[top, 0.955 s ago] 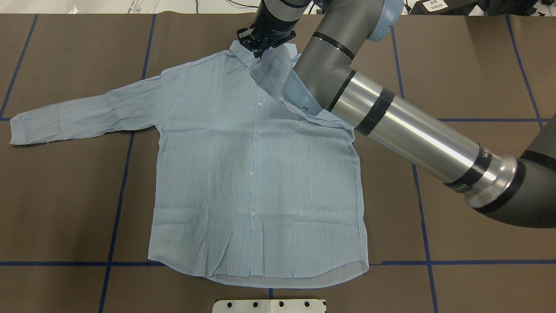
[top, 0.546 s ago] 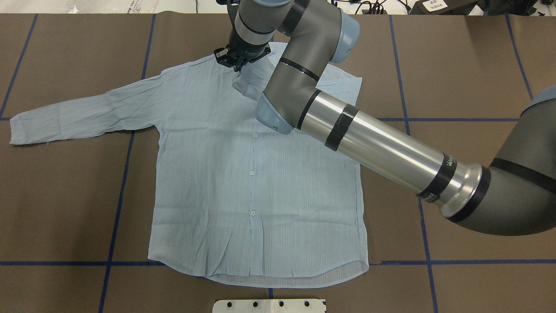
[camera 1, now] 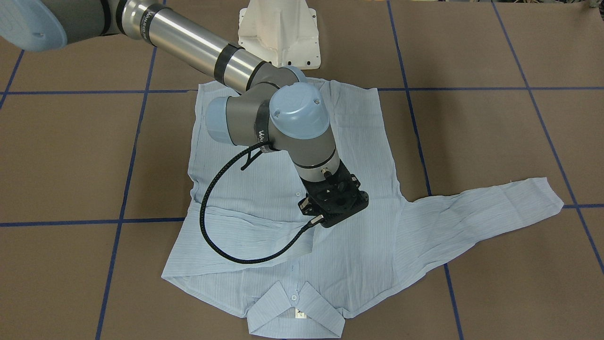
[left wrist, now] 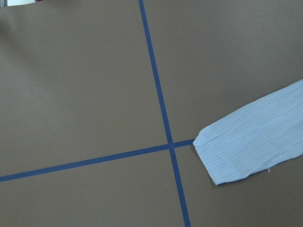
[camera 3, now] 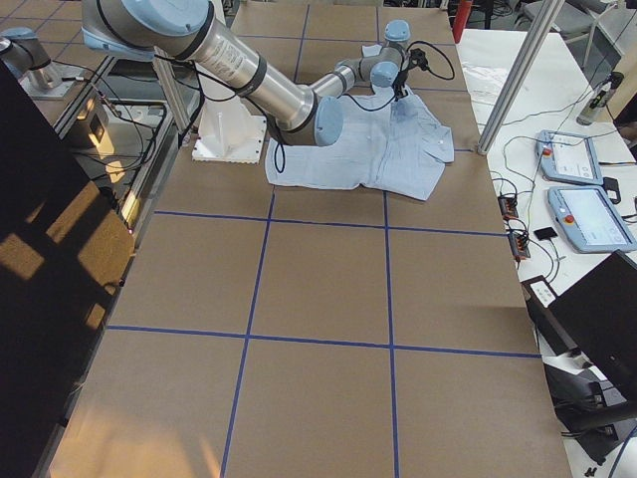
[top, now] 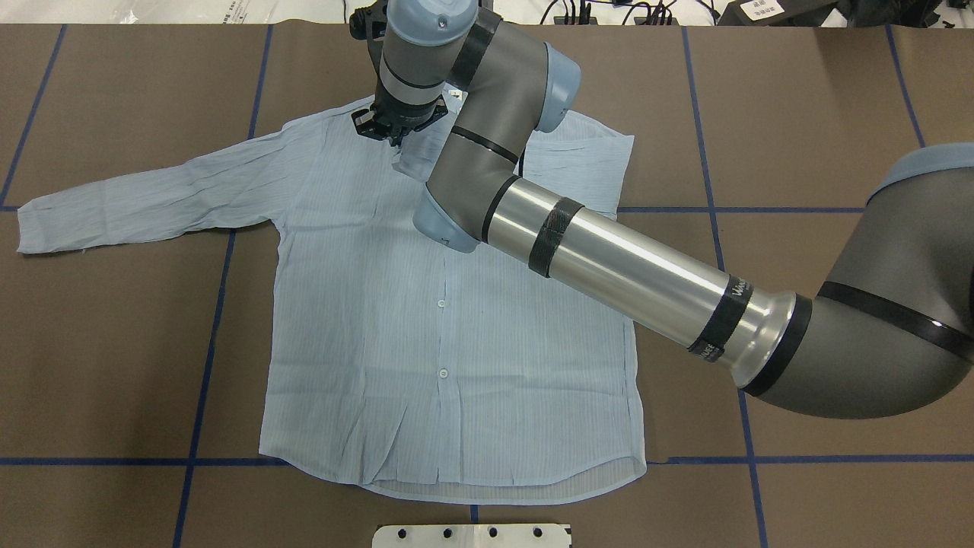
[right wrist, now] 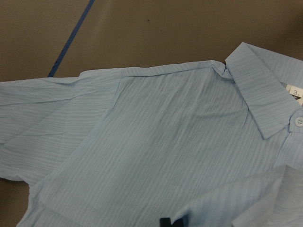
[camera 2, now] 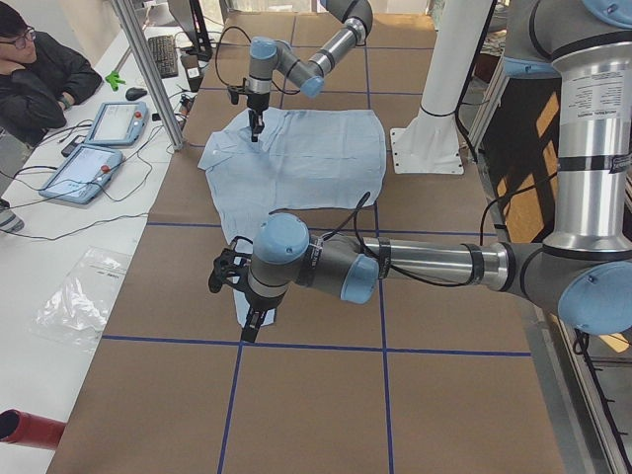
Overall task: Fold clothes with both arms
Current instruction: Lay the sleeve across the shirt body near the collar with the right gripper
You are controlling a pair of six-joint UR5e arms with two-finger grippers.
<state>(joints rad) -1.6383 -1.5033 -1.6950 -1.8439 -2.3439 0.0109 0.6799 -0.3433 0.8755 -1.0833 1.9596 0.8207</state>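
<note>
The light blue striped shirt lies flat, front up and buttoned, with its collar at the far edge from the robot. Its left sleeve is folded across the chest. My right gripper hangs just above the shirt's right shoulder, shut on that sleeve's end; the right wrist view shows the collar and the dark fingertips at the bottom edge. The right sleeve stretches out flat. My left gripper hovers near its cuff; I cannot tell whether it is open or shut.
Brown paper with blue tape lines covers the table. The white pedestal base stands behind the shirt's hem. Beside the table sits a person with two control tablets and a plastic bag.
My right gripper has travelled leftward over the collar area to the shirt's right shoulder, dragging the left sleeve further across the chest. The rest of the shirt has stayed put.
</note>
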